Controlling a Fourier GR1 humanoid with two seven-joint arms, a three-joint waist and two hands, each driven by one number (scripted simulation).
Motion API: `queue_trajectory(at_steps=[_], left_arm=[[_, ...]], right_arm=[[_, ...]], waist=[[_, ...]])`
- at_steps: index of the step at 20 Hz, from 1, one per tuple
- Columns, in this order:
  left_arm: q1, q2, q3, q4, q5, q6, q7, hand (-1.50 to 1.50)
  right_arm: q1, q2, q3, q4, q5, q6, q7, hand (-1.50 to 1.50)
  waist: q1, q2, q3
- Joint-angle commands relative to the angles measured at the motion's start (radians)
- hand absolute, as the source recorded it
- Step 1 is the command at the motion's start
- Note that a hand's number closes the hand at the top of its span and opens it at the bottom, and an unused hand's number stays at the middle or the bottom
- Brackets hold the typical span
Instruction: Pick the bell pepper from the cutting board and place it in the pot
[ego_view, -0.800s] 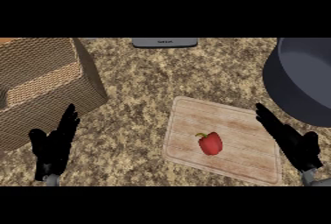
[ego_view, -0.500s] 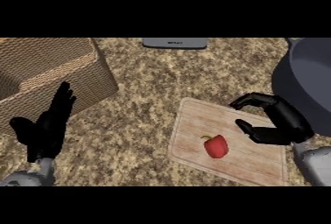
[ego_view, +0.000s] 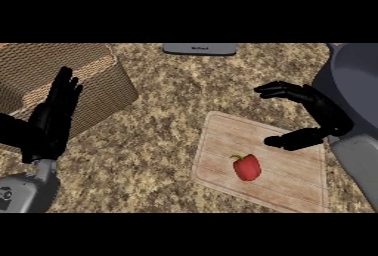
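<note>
1. While the head view takes in most of the counter (ego_view: 162, 135), the pot (ego_view: 358, 82) is cut off at the right edge, the woven basket (ego_view: 52, 75) at the left, and the grey device (ego_view: 199, 48) at the top bears small writing too faint to read
2. The bell pepper (ego_view: 246, 166) lies on the cutting board (ego_view: 288, 185), untouched
3. The right hand (ego_view: 317, 112) hangs above the board's far right corner, fingers and thumb spread wide, grasping nothing
4. The left hand (ego_view: 52, 120) rests at the left over the basket, fingers straight
</note>
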Motion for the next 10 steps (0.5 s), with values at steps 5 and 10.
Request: queue_trajectory(at_steps=[5, 10], left_arm=[[0.045, -0.012, 0.036, 0.024, -0.002, -0.038, -0.049, 0.00], [0.012, 0.019, 0.081, 0.036, 0.019, -0.048, -0.017, 0.00]], right_arm=[[-0.125, -0.080, 0.040, 0.009, 0.112, 0.176, -0.067, -1.50], [-0.145, -0.162, 0.178, -0.072, 0.281, 0.240, 0.067, -1.50]], waist=[[-0.038, -0.012, -0.003], [-0.043, -0.015, -0.004]])
